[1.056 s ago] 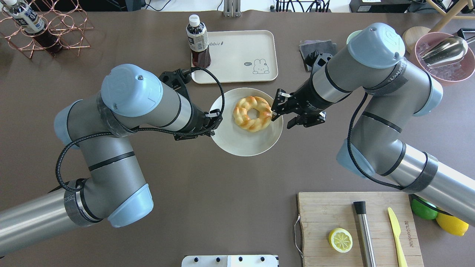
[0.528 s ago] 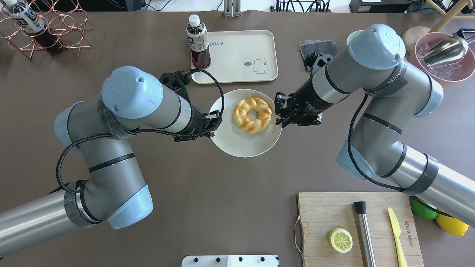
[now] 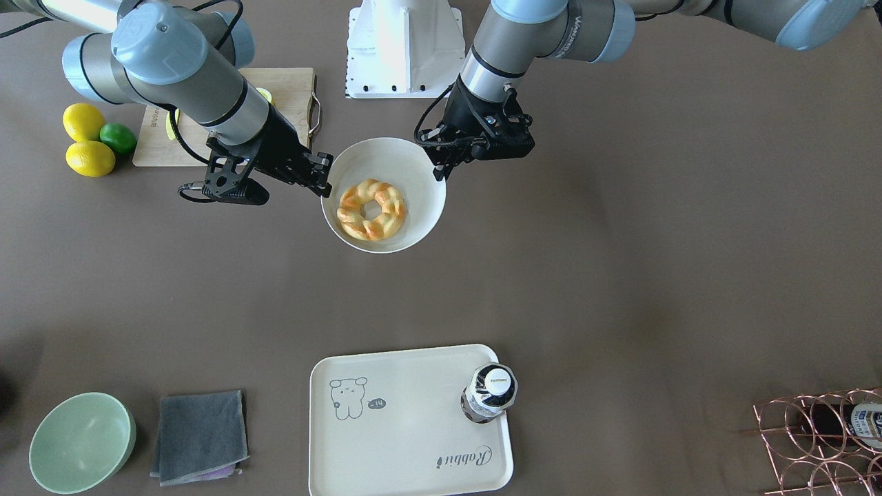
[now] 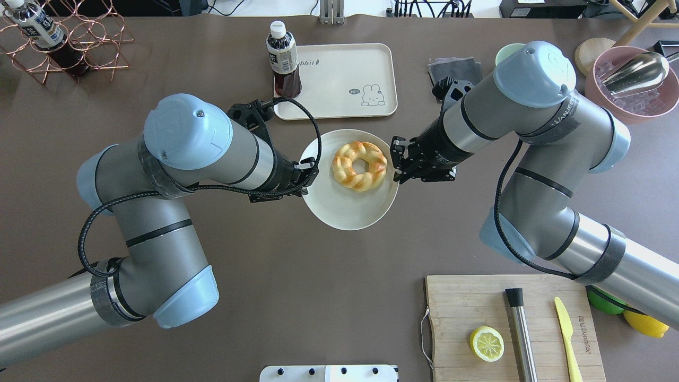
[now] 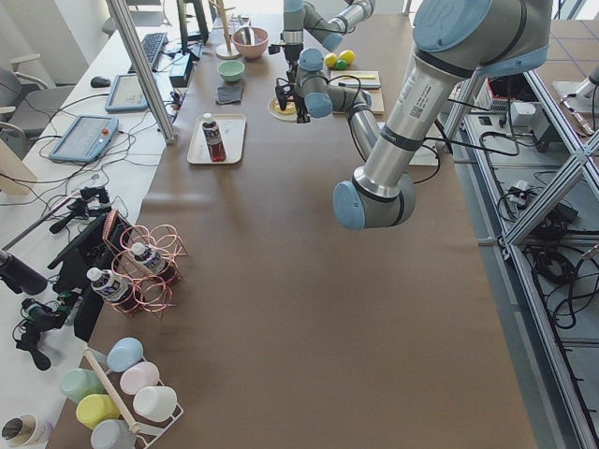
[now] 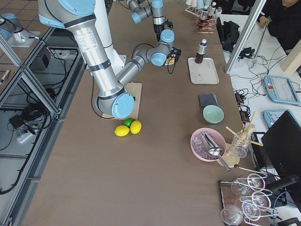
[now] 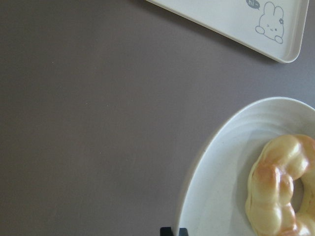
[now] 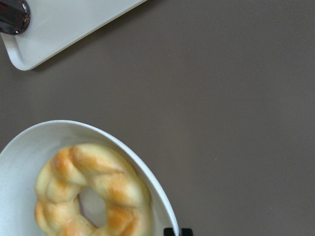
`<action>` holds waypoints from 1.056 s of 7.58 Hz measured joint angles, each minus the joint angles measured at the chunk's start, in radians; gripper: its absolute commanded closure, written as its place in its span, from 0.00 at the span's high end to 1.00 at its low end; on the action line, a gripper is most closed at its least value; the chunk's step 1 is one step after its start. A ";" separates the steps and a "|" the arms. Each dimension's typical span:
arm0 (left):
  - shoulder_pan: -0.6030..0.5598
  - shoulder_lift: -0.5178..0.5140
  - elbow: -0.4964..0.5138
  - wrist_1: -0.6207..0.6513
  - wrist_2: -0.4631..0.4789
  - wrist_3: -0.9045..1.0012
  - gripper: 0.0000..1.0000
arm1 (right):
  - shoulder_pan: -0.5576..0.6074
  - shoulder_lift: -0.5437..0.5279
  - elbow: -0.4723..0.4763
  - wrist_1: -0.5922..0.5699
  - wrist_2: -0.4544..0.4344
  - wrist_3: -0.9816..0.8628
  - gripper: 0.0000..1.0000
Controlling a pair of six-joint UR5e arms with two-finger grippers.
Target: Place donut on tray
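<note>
The donut (image 4: 359, 165), a braided golden ring, lies on a round white plate (image 4: 345, 212) at mid-table. My left gripper (image 4: 306, 178) is shut on the plate's left rim. My right gripper (image 4: 397, 164) is shut on its right rim. In the front-facing view the donut (image 3: 371, 209) sits on the plate (image 3: 372, 158) between both grippers. The wrist views show the donut (image 7: 280, 191) (image 8: 91, 191) close up. The cream tray (image 4: 345, 79) with a rabbit drawing lies just beyond the plate, and it also shows in the front-facing view (image 3: 406, 441).
A dark drink bottle (image 4: 283, 58) stands on the tray's left corner. A wooden cutting board (image 4: 477, 307) with a lemon half (image 4: 486, 343), a steel rod and a yellow knife lies near right. A grey cloth (image 4: 455, 69) and a copper rack (image 4: 69, 42) are at the back.
My right gripper has shut on the plate's right rim. The plate with the donut has shifted slightly and looks raised.
</note>
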 measured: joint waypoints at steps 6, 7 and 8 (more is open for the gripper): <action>-0.002 0.003 0.000 -0.001 0.000 0.002 0.98 | 0.031 -0.004 0.013 0.001 0.018 0.000 0.00; -0.006 0.001 -0.002 -0.001 -0.002 0.003 0.98 | 0.031 -0.007 0.011 0.001 0.012 -0.001 0.00; -0.019 -0.001 -0.005 -0.001 -0.008 0.001 0.98 | 0.024 -0.011 0.009 0.001 0.004 -0.002 0.00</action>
